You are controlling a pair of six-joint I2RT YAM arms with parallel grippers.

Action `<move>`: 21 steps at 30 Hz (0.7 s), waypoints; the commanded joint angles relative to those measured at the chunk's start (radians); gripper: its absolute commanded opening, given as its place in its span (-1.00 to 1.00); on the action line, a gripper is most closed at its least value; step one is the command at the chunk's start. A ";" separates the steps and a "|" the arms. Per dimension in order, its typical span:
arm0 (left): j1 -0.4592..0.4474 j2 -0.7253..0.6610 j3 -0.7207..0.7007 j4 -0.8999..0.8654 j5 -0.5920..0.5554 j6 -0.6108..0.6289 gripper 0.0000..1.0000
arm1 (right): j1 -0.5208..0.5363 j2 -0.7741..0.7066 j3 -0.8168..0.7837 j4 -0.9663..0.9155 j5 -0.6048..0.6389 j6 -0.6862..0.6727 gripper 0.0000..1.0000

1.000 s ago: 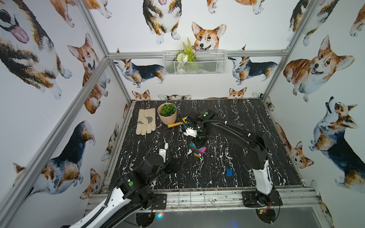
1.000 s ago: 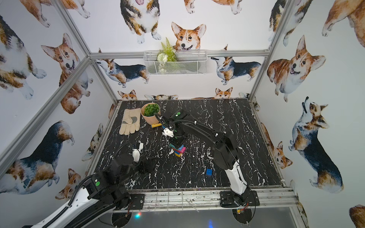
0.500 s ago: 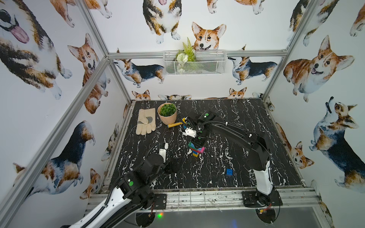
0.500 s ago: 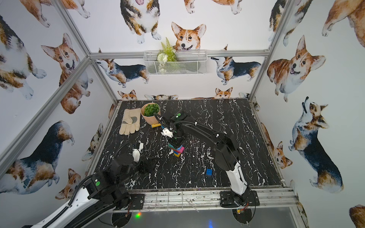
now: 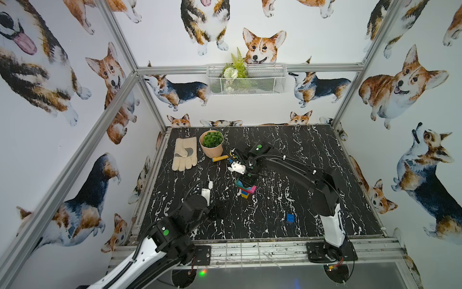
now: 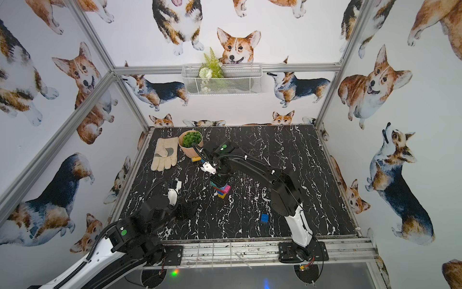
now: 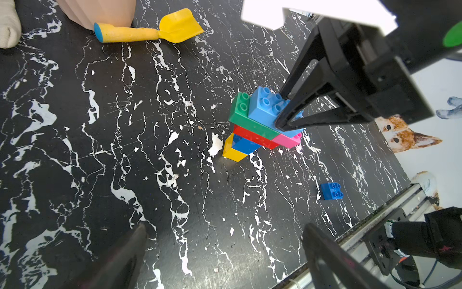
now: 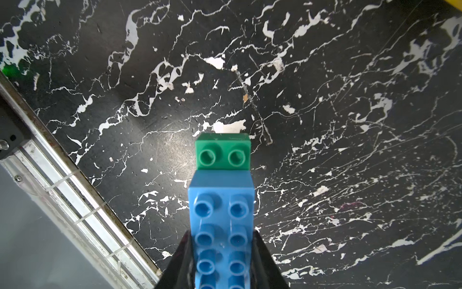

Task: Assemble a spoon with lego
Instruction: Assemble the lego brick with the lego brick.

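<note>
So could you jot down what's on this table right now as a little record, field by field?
Build: brick stack standing on the table, yellow at the base, then dark blue, red, green with pink
Top piece: light blue brick
Right arm: right gripper shut on the light blue brick
Left arm: left gripper open, holding nothing, apart from the stack
Spare: loose dark blue brick lying alone
Bystanders: yellow shovel, glove, plant pot
</note>
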 commanded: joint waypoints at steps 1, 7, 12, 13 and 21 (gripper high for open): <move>0.001 -0.005 0.006 -0.004 -0.008 0.001 1.00 | 0.010 0.063 0.015 -0.076 -0.022 -0.013 -1.00; 0.001 -0.007 0.006 -0.002 -0.007 0.001 1.00 | 0.010 0.106 0.046 -0.113 -0.031 -0.003 -1.00; 0.001 -0.009 0.003 0.000 -0.008 0.001 1.00 | 0.010 0.149 0.068 -0.161 -0.045 0.004 -1.00; 0.000 -0.011 0.004 -0.002 -0.007 0.001 1.00 | 0.010 0.149 0.063 -0.159 -0.046 0.009 -1.00; 0.001 -0.015 0.008 -0.006 -0.005 0.000 1.00 | 0.007 0.136 0.041 -0.134 -0.068 0.027 -1.00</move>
